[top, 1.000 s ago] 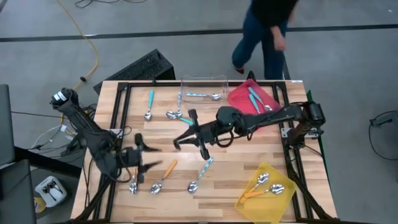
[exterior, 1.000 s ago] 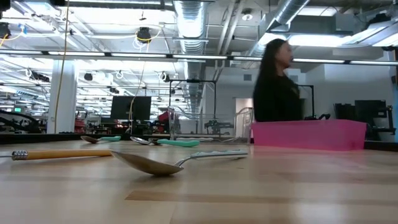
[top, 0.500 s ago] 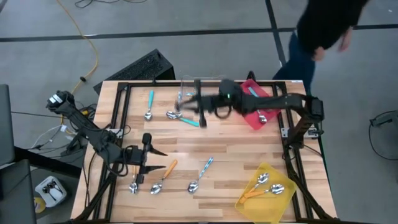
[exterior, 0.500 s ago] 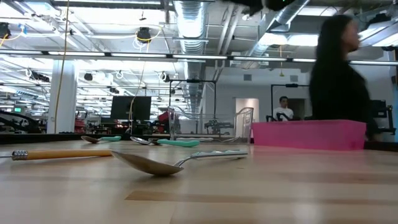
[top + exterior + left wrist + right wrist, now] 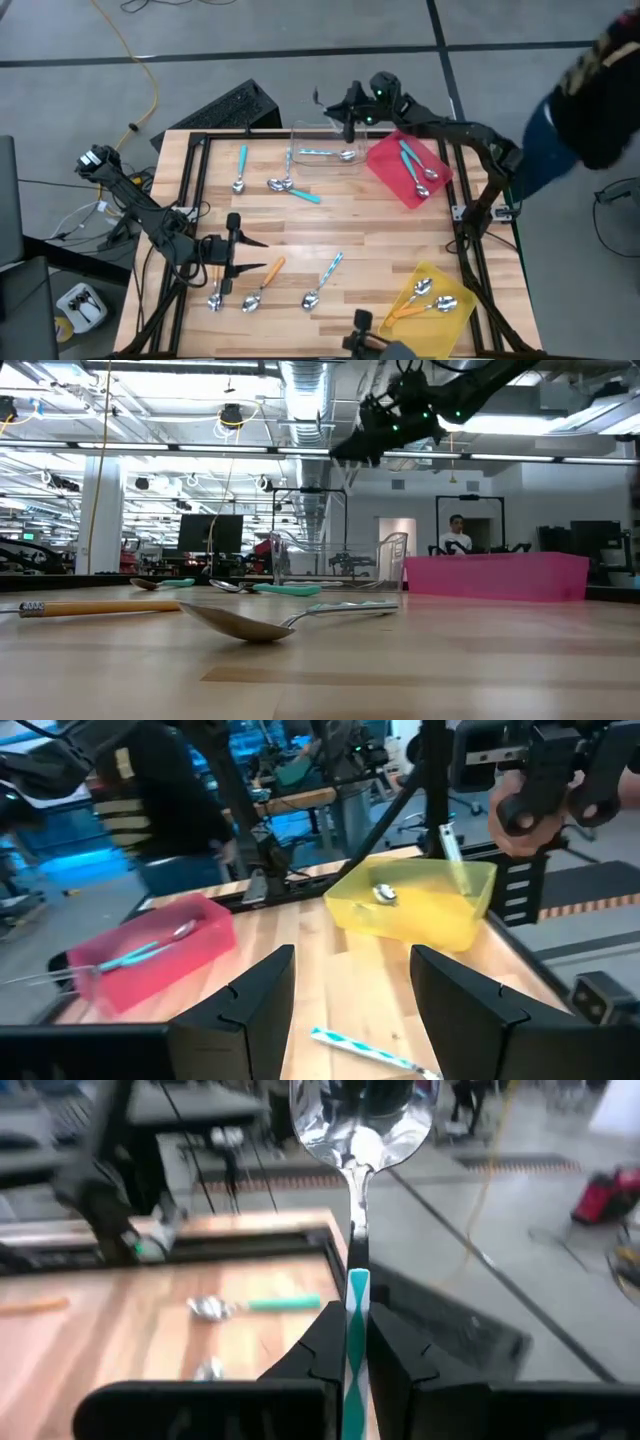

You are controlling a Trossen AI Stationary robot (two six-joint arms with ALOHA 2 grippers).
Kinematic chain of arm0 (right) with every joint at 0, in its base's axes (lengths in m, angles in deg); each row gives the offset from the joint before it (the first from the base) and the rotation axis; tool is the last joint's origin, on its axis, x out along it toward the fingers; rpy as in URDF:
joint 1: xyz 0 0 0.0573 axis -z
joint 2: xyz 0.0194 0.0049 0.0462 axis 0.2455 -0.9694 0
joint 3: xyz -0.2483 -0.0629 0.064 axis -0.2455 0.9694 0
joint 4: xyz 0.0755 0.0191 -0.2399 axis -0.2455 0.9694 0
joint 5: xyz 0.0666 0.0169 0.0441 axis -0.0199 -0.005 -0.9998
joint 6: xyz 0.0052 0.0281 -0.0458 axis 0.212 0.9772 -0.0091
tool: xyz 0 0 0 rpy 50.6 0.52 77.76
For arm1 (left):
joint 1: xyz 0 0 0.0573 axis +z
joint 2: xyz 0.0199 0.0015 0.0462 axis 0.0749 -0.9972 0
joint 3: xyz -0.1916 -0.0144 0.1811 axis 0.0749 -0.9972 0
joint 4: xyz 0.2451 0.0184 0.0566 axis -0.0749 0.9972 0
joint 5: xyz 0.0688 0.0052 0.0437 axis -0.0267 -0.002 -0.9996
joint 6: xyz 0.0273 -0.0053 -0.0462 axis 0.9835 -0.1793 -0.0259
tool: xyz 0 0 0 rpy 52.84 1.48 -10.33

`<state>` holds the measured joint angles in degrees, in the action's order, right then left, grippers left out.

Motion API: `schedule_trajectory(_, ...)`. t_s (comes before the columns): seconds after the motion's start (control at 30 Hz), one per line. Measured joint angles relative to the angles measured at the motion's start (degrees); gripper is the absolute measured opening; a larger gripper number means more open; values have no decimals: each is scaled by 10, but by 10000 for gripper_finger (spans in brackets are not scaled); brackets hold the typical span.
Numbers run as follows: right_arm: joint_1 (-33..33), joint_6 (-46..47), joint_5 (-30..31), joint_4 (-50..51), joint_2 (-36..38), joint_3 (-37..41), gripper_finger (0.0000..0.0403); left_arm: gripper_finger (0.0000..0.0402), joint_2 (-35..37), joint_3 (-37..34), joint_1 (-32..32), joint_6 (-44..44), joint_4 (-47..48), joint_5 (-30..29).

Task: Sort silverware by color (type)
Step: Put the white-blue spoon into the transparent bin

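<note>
Right gripper (image 5: 352, 1342) is up at the far edge of the wooden slat table (image 5: 370, 240), above the clear plastic tray (image 5: 328, 148), fingers clamped on the striped light-blue handle of a metal-bowled spoon (image 5: 358, 1140) that stands upright out of them, bowl on top. In the high view this gripper (image 5: 346, 108) sits just past the clear tray's far wall; in the low view it (image 5: 372, 432) hangs high above the table. Left gripper (image 5: 232, 252) is held high over the near-left of the table, fingers (image 5: 245, 1005) spread apart with nothing between them, next to an orange-handled spoon (image 5: 264, 284). The clear tray holds one light-blue-handled spoon (image 5: 330, 154). The red tray (image 5: 408, 166) to its right holds two teal-handled spoons (image 5: 413, 165). The yellow tray (image 5: 428, 306) at the near-right corner holds orange-handled spoons (image 5: 428, 300). Loose on the table: a teal-handled spoon (image 5: 241, 168) at far left, another teal one (image 5: 296, 190) near the middle, a striped blue one (image 5: 323, 280) toward the near edge, and one more spoon (image 5: 214, 297) under the left gripper, handle colour unclear. A person (image 5: 590, 100) stands off the table's right side.
</note>
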<state>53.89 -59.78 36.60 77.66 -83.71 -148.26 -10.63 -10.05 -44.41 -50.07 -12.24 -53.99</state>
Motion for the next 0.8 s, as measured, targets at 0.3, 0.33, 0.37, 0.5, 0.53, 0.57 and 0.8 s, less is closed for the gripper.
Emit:
schedule_trajectory(0.3, -2, -49, 0, 73, -40, -34, 48, 185, 7, 0, 0, -20, 6, -21)
schedule_trajectory(0.33, -6, -50, 1, 93, -57, -58, 48, 185, 11, 0, 1, -28, 6, -23)
schedule_trajectory(0.37, -11, -54, 2, 123, -74, -84, 48, 185, 16, 0, 2, -36, 6, -25)
schedule_trajectory(0.5, -24, -105, 38, 277, -146, -208, 48, 185, 43, 0, 2, -81, 22, -27)
schedule_trajectory(0.53, -28, -122, 54, 319, -162, -237, 48, 185, 51, 0, 2, -95, 33, -27)
schedule_trajectory(0.57, -31, -140, 70, 360, -179, -266, 48, 185, 58, 0, 2, -108, 46, -27)
schedule_trajectory(0.8, -41, -201, 108, 513, -275, -379, 48, 185, 94, 0, 2, -169, 134, -33)
